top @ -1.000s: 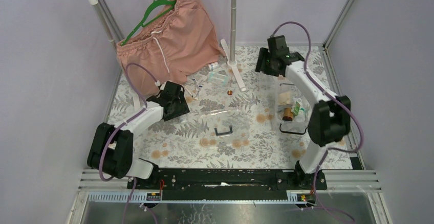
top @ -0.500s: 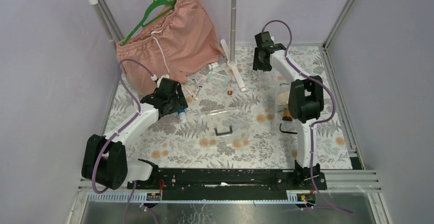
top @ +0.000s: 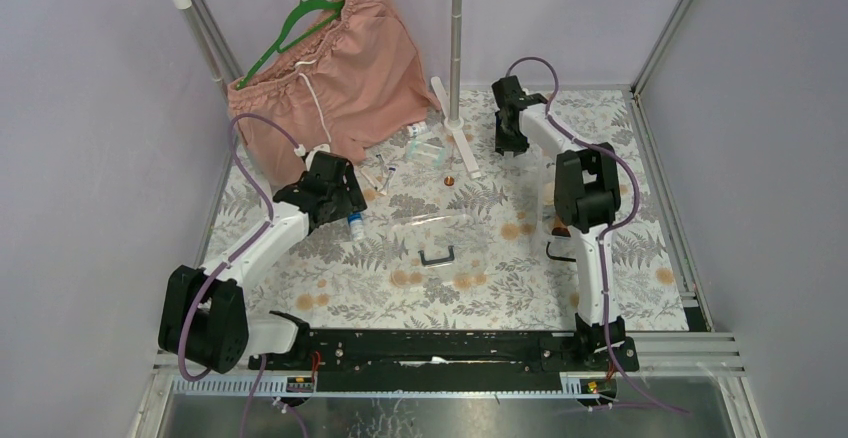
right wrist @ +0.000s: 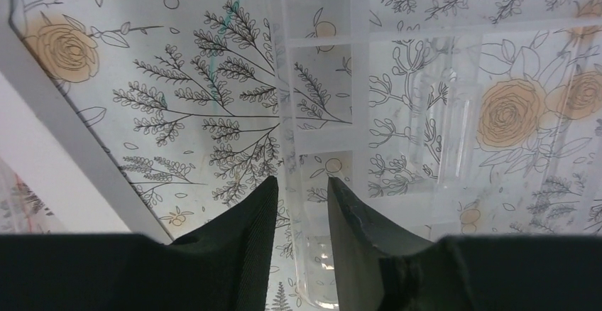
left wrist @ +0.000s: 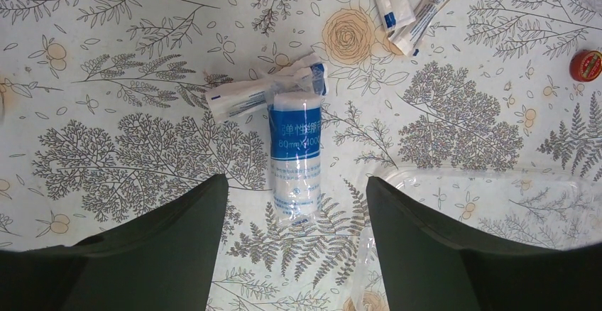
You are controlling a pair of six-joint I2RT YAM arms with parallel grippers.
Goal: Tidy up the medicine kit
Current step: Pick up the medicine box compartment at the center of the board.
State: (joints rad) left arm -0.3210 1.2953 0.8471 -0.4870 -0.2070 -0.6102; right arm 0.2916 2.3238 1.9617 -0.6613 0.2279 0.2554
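Note:
The medicine kit's clear box [top: 548, 173] stands at the right, half hidden by my right arm, with a brown bottle [top: 561, 225] inside. Its clear lid [top: 437, 230], with a black handle [top: 437, 256], lies mid-table. My right gripper [top: 507, 144] [right wrist: 302, 208] sits at the box's far left corner, jaws closing on the clear box wall [right wrist: 312, 112]. My left gripper [top: 334, 198] [left wrist: 294, 208] hangs open over the table. A blue-and-white bandage roll [left wrist: 296, 153] [top: 354, 226] lies just ahead of its jaws, untouched, beside a sachet [left wrist: 250, 93].
Pink shorts [top: 330, 78] hang on a green hanger at the back left, next to a rack pole [top: 455, 38] with a white foot [top: 462, 143]. More sachets [left wrist: 401, 2] [top: 425, 146] and a small red cap [left wrist: 586, 64] [top: 450, 180] lie between the arms.
My right gripper has lowered at the box's far corner and its jaws have narrowed onto the wall. The left gripper shifted slightly, uncovering the bandage roll.

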